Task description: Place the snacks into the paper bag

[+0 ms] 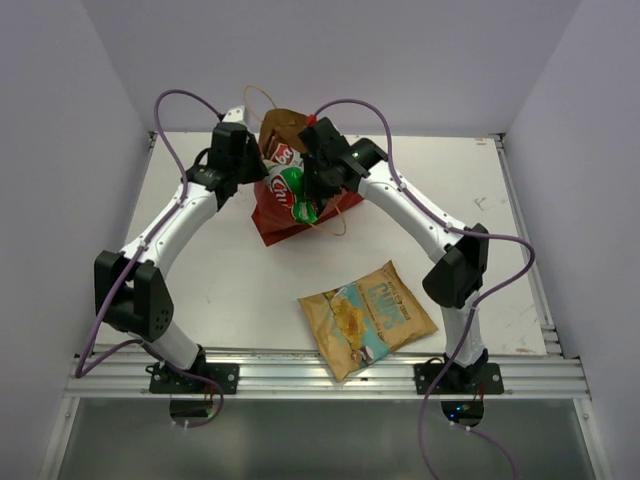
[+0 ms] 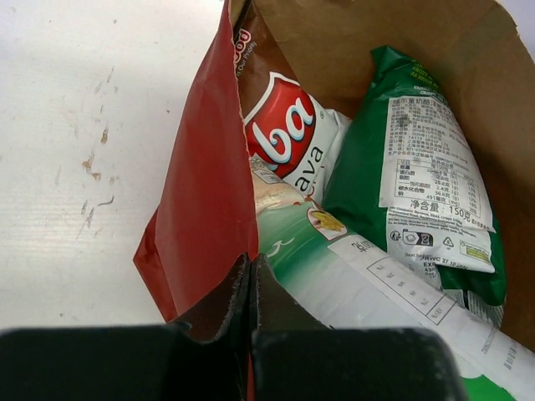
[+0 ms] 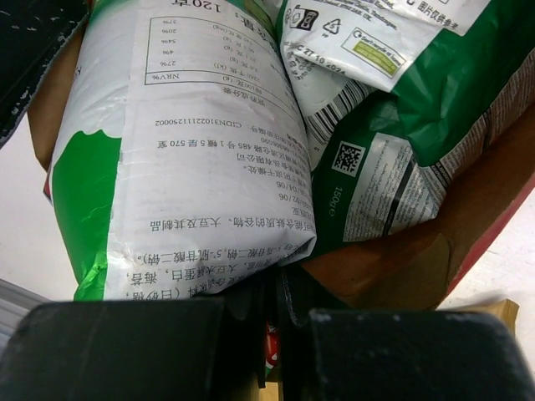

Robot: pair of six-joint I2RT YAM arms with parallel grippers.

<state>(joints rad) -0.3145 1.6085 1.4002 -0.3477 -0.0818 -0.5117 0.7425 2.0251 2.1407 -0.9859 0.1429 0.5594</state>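
Reddish-brown paper bag (image 2: 201, 209) crammed with crinkly packets (image 2: 418, 167), left gripper (image 2: 252, 276) pinching its rim, right gripper (image 3: 280, 301) holding the green-and-white packet

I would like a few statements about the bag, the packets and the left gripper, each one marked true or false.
1. The tan-yellow packet lies on the table, outside the paper bag. True.
2. The left gripper is open above the bag. False: it is shut on the bag's red wall.
3. The cassava packet is inside the bag. True.
4. The green packet lies on the table beside the bag. False: it is inside the bag.
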